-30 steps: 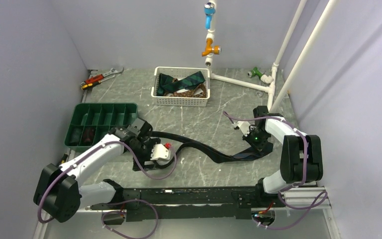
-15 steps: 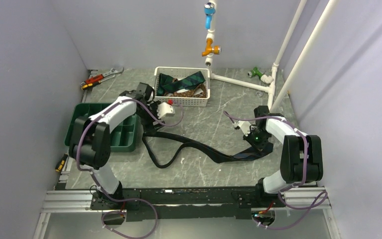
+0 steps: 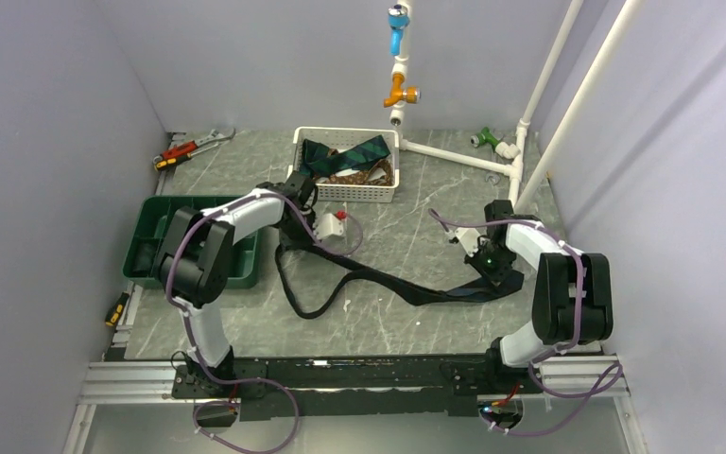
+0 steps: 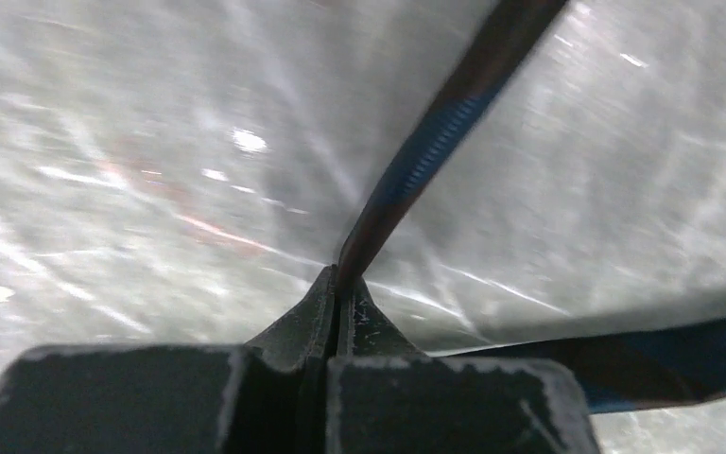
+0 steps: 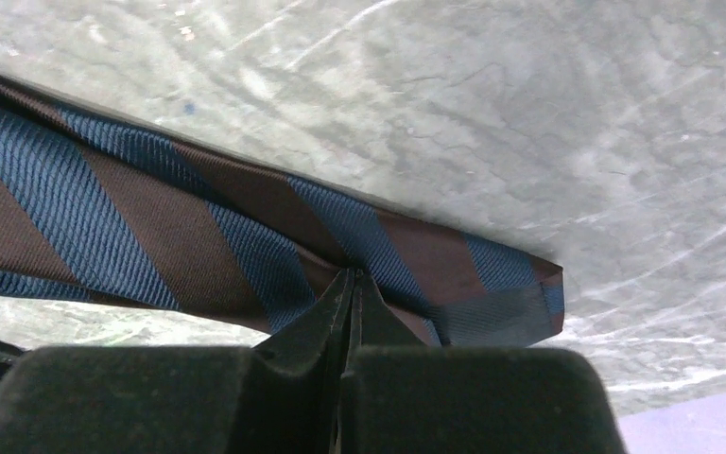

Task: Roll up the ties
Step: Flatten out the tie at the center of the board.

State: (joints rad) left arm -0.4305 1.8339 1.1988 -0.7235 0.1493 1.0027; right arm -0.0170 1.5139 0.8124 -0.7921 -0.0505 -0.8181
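A long dark tie [image 3: 388, 279] with blue and brown stripes snakes across the table from left to right. My left gripper [image 3: 293, 235] is shut on its narrow part. In the left wrist view the strip [image 4: 435, 142] rises taut from the closed tips of the left gripper [image 4: 338, 279]. My right gripper [image 3: 488, 274] is shut on the wide end, and the right wrist view shows the stripes [image 5: 198, 227] pinched at the tips of the right gripper [image 5: 352, 276]. More ties [image 3: 350, 156] lie in the white basket [image 3: 345, 194] at the back.
A green compartment tray [image 3: 151, 232] sits at the left, partly under my left arm. A wrench [image 3: 194, 145] lies at the back left and a screwdriver [image 3: 116, 310] at the left edge. White pipes [image 3: 454, 156] stand at the back right.
My left arm swung from the front left up toward the basket, then lowered a little and shut on the tie's narrow part. The tie's left loop shifted. The right arm stayed still.
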